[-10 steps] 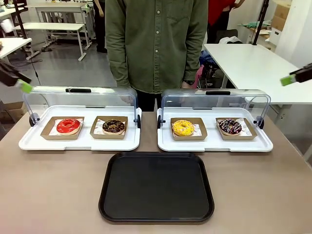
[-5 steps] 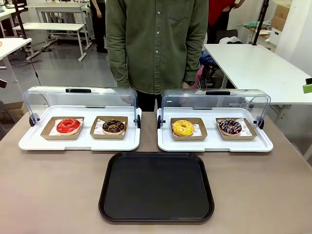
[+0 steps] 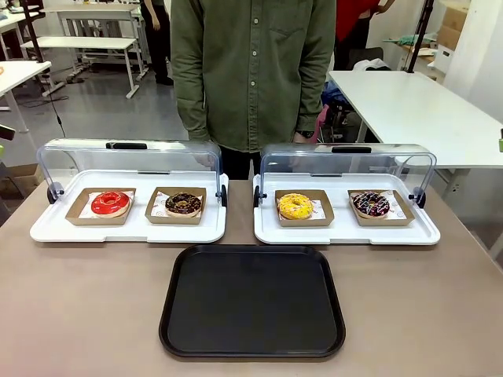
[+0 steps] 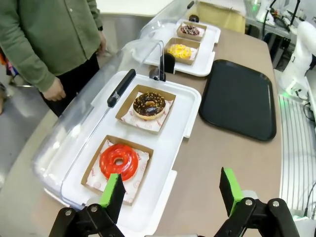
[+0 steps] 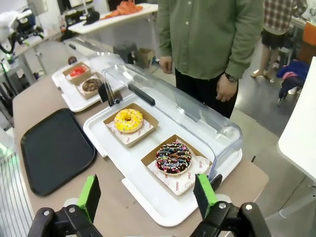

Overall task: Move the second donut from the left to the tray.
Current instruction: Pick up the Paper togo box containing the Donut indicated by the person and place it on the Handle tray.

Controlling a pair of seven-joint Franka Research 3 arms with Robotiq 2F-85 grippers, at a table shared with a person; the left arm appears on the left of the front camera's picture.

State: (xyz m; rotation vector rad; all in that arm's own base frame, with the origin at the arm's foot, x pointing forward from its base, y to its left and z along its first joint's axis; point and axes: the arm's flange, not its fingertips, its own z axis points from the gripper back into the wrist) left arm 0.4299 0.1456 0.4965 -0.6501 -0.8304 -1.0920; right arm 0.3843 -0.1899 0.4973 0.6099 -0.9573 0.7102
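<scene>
Within the last second both arms have drawn back out of the front view; at its right border there is now only a small green spot, perhaps a pad. The left gripper [image 4: 171,190] hangs over the near end of the left display tray [image 3: 126,232], its 2 fingers spread wide and holding nothing. The right gripper [image 5: 147,192] is equally wide apart and empty. The chocolate donut [image 3: 183,203] sits in its cardboard holder, second of 4, beside the red donut [image 3: 109,203]. The black tray [image 3: 251,302] lies bare just in front. I judge the move has not begun, and the left arm is nearer.
</scene>
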